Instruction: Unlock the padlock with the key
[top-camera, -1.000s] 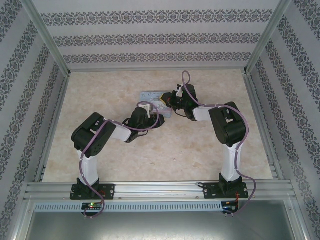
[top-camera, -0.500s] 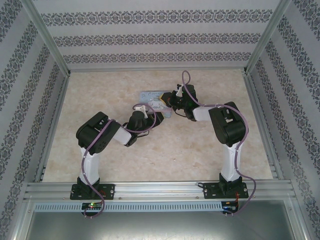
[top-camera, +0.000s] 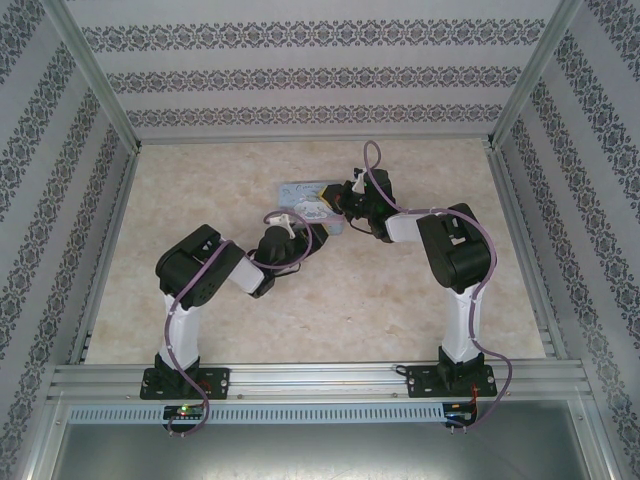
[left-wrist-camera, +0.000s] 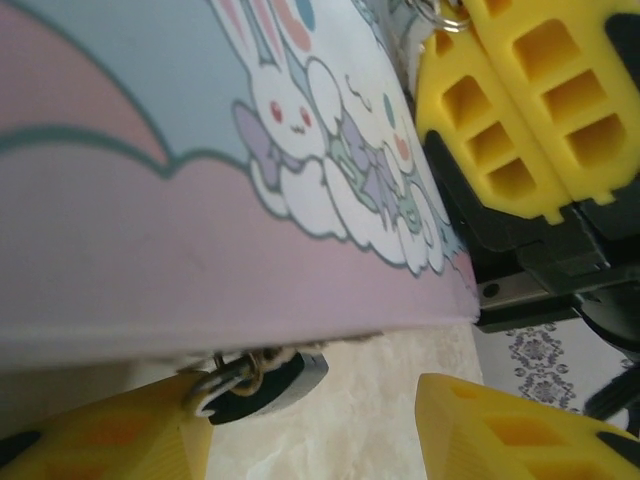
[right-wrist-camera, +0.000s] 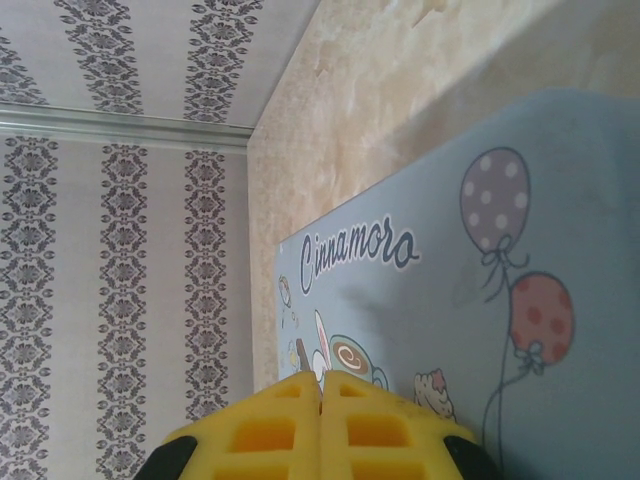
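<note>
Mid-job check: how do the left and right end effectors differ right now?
The left end effector stands open, fingers well apart; the right end effector is shut, fingers pressed together. The left one sits at the edge of the tin, with the padlock beside one finger; the right one faces the printed lid. Both have yellow fingers and are close to the tin.

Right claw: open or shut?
Shut: the right claw shows its yellow fingers meeting with no gap, in front of the cartoon tin.
</note>
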